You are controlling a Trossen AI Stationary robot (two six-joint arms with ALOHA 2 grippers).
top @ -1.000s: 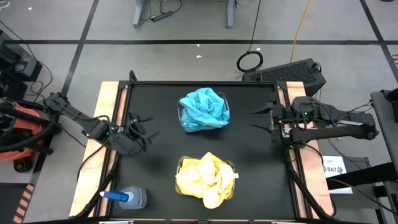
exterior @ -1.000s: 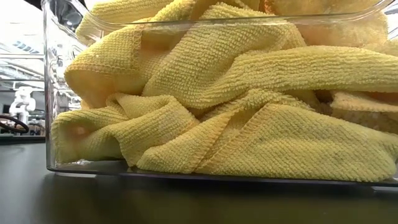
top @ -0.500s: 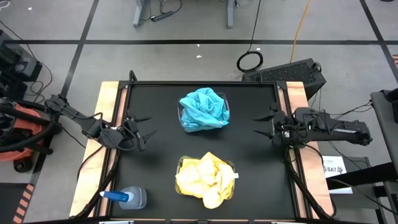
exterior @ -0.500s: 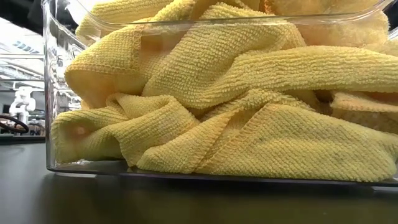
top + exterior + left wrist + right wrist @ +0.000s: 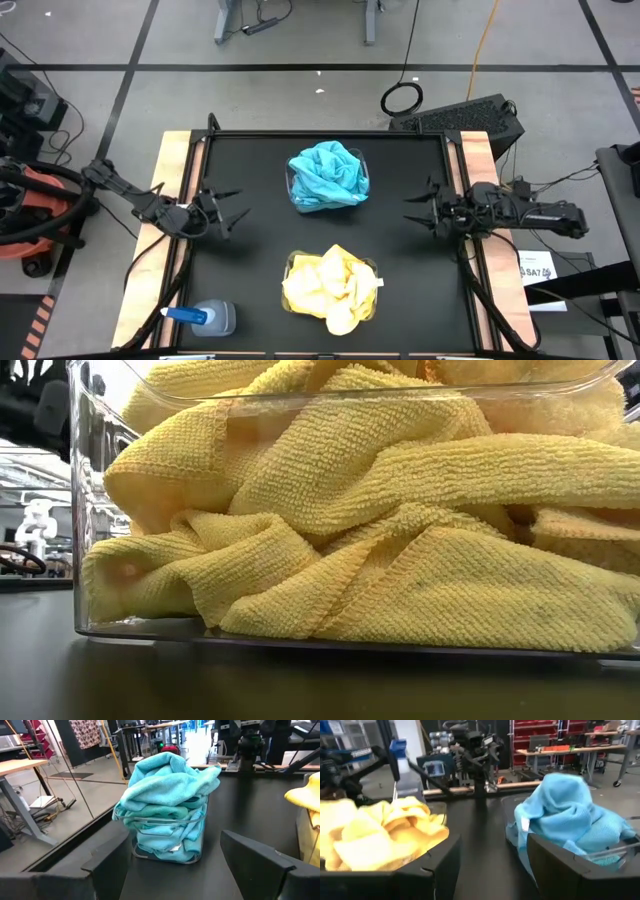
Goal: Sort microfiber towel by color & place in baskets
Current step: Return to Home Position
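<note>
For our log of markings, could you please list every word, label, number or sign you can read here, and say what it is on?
White sticker right of the table: dark print, too small to read.
Small white tag among the blue towels: no print legible.
Nothing else shows readable text.

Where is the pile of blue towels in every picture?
High view: blue towels, upper middle of the black table.
Low view: not in it; yellow towels fill the picture.
Left wrist view: straight ahead, mid-picture.
Right wrist view: ahead, across a dark gap from the yellow towels.
Shared landmark: the yellow towels, seen in all four views.
</note>
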